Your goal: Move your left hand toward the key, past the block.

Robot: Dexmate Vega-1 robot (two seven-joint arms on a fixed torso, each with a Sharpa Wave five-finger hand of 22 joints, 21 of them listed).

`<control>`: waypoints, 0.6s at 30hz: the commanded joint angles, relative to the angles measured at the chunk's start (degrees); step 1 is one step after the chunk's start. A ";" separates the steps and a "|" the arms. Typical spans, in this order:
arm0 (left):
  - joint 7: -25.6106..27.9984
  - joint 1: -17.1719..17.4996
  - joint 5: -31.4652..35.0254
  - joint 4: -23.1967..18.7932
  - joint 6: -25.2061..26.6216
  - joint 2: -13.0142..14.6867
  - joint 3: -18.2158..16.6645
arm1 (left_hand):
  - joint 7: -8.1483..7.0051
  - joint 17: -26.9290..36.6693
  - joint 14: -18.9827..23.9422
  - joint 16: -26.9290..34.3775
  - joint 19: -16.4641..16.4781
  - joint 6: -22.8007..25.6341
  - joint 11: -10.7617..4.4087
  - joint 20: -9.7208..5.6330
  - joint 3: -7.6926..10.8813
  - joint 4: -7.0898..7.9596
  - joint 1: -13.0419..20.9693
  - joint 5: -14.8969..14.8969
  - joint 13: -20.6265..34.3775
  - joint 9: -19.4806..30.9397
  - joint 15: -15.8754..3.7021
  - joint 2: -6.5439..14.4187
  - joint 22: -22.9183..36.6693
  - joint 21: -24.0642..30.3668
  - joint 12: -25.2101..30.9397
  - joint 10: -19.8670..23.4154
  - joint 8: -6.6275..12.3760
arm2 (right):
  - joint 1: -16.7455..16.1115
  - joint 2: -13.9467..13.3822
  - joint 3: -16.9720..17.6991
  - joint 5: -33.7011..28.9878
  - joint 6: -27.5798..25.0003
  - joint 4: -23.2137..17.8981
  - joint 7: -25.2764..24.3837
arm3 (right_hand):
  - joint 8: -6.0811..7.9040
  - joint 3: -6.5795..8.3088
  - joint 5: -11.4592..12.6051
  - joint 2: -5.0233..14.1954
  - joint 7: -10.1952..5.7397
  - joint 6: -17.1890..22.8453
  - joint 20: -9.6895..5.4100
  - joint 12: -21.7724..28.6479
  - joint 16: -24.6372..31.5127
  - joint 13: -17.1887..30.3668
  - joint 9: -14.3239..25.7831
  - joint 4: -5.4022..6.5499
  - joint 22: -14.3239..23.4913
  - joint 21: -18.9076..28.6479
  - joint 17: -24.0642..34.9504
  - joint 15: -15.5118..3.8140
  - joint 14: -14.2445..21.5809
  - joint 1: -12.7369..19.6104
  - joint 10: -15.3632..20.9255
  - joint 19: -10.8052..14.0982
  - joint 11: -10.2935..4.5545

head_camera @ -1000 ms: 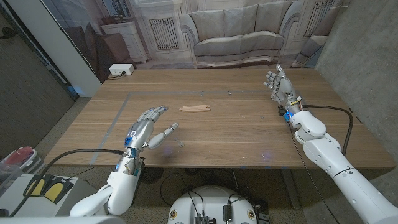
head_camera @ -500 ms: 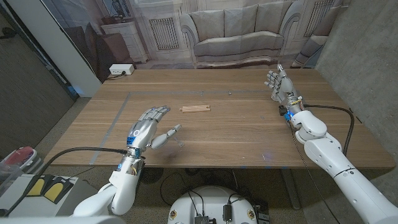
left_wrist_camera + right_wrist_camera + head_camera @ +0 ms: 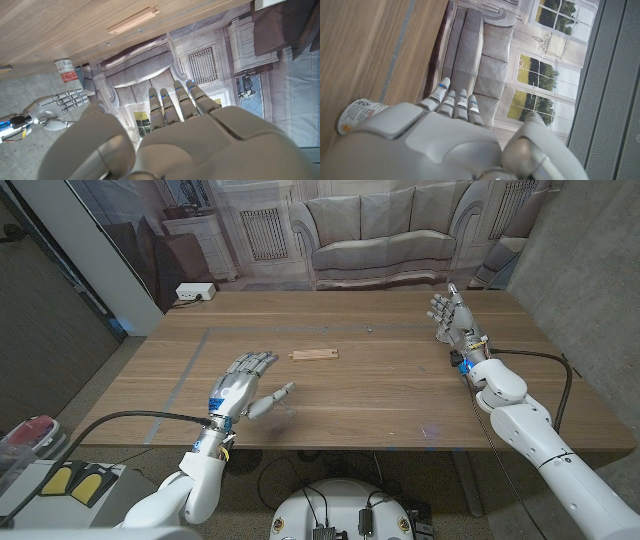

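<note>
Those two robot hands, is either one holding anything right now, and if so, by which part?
Nothing is held. The left hand hovers over the table with fingers spread, short of the wooden block. The right hand stands open near the far edge, also empty.

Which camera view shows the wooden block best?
The head view: the wooden block lies whole on the table, ahead of the left hand. The left wrist view shows it beyond the fingers, inverted. I cannot find it in the right wrist view.
</note>
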 commanded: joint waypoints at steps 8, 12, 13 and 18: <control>-6.77 -4.38 2.50 -1.39 3.94 1.72 5.38 | 0.95 0.17 0.48 0.03 0.38 1.28 0.15 -2.15 -0.19 -0.18 0.75 0.60 0.22 0.21 -4.18 0.12 0.26 -0.25 0.15 1.38 0.24 | -0.55 0.17 0.70 0.46 0.93 0.24 -0.10 | 0.07 -0.27 -0.07 0.17 -0.54 0.00 0.02 -0.08 -0.23 0.32 0.20 -0.24 0.22 -0.35 0.26 -0.08 0.49 -0.28 0.16 0.66 -0.13; -8.02 -5.30 2.85 -0.99 4.41 1.31 6.57 | 1.30 0.17 0.75 0.09 0.40 1.56 0.08 -2.33 -0.24 -0.21 0.85 0.65 0.22 0.21 -4.31 0.15 0.27 -0.28 0.11 1.53 0.23 | -0.54 0.14 0.77 0.47 0.99 0.25 -0.07 | 0.08 -0.28 -0.07 0.18 -0.55 0.02 0.03 -0.07 -0.23 0.32 0.20 -0.25 0.22 -0.41 0.25 -0.07 0.48 -0.28 0.18 0.66 -0.14; -8.43 -5.44 2.77 -1.00 4.59 1.24 6.77 | 1.29 0.17 0.75 0.08 0.40 1.59 -0.08 -2.35 -0.24 -0.21 0.86 0.66 0.22 0.21 -4.28 0.15 0.27 -0.28 0.10 1.53 0.22 | -0.56 0.19 0.82 0.53 0.80 0.13 -0.27 | 0.08 -0.28 -0.07 0.18 -0.56 0.02 0.05 -0.08 -0.23 0.32 0.20 -0.25 0.22 -0.43 0.25 -0.08 0.50 -0.28 0.16 0.67 -0.16; -10.16 -6.01 3.17 -0.90 6.15 0.76 7.94 | 1.44 0.16 0.98 0.11 0.52 1.76 -0.25 -2.44 -0.31 -0.25 1.00 0.73 0.22 0.21 -4.26 0.20 0.28 -0.28 0.12 1.95 0.11 | -0.64 0.18 0.97 0.59 0.64 0.01 -0.42 | 0.08 -0.29 -0.06 0.22 -0.58 0.02 0.07 -0.07 -0.22 0.32 0.20 -0.26 0.22 -0.52 0.25 -0.05 0.54 -0.27 0.21 0.71 -0.12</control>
